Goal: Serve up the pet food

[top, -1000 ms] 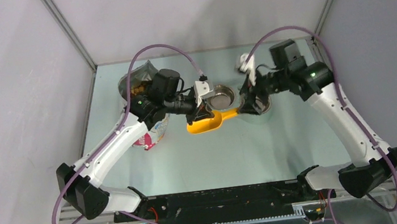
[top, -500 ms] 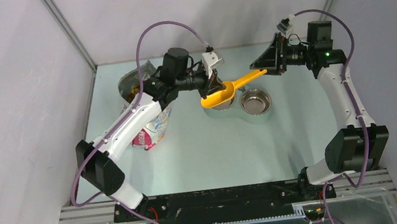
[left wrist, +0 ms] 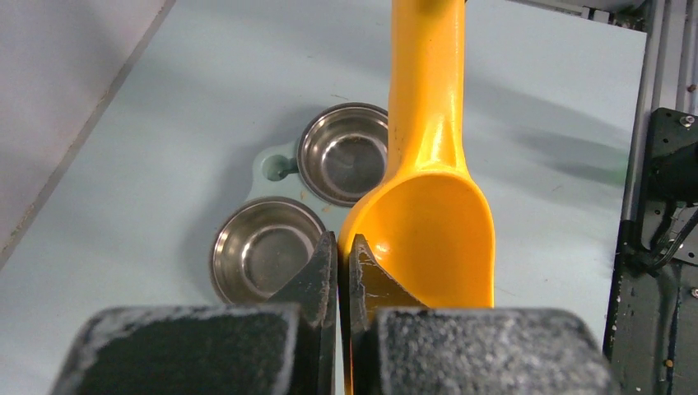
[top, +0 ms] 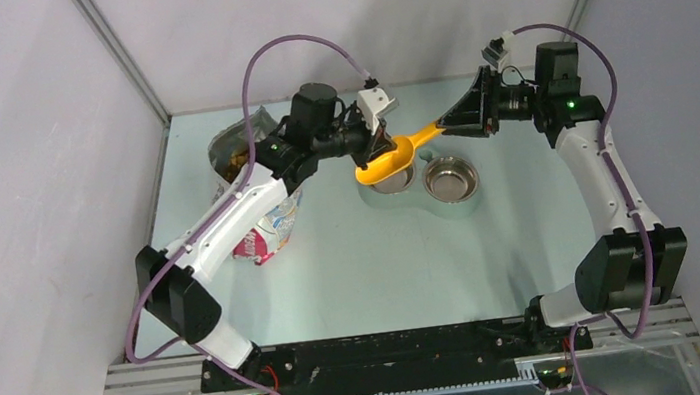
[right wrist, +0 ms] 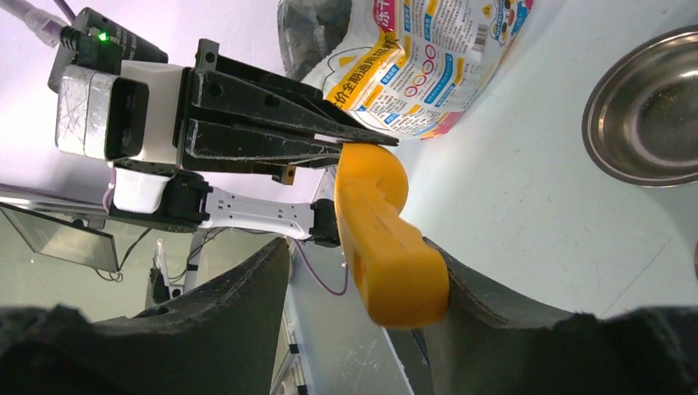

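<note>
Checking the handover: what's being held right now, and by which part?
The left gripper pinches the yellow scoop by its bowl's rim. The right gripper straddles the handle end with a gap, not clamped.

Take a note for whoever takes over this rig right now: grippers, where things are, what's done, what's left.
Left gripper: shut on the rim of the yellow scoop, raised near the steel double bowl.
Right gripper: open, jaws around the scoop's handle end.
Kibble: in the open foil bag, far left.
Done: nothing served; scoop and both bowls empty.
To do: scoop kibble, pour into bowls.
</note>
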You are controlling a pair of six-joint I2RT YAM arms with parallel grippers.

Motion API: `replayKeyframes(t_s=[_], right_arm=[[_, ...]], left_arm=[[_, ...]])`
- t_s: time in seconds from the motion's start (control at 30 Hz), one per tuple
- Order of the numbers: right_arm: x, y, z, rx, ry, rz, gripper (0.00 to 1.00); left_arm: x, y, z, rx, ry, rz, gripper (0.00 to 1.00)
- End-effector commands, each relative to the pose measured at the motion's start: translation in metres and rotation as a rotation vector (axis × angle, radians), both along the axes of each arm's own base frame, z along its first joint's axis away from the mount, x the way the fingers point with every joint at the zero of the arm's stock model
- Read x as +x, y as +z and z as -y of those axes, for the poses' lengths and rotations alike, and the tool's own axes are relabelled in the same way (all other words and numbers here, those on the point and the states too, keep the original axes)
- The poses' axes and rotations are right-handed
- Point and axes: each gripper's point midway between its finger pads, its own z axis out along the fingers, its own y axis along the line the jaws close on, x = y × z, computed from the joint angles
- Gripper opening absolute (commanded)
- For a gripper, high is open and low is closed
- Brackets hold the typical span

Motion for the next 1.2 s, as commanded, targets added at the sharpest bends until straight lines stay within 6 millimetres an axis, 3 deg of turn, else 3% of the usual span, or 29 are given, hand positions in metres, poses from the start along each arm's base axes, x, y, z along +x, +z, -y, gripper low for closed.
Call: replayKeyframes(t_s=[0.0,0.37,0.93,1.07,1.17], right_arm=[[-0.002,0.016,-0.003,0.008,-0.010,0.061,0.59],[-0.008,0.012,-0.013,0.009,0.014,0.049,0.52],[-0.021,0.006,-0.016,-0.019,0.026,0.062,0.52],[-0.023,0.004,-0.016,-0.032,0.029,0.072,0.44],[-0.026,0.004,-0.018,-0.032,0.044,0.084,0.43]], left_arm=[[-0.001,0.032,0.016,-0.059,-0.024,0.076,0.00],[-0.001,0.030,0.024,-0.065,-0.014,0.069,0.00],[0.001,0.027,0.024,-0.062,0.000,0.066,0.00],[0.000,0.024,0.024,-0.053,-0.005,0.065,0.00],[0.001,0.022,0.023,-0.047,-0.004,0.069,0.00]])
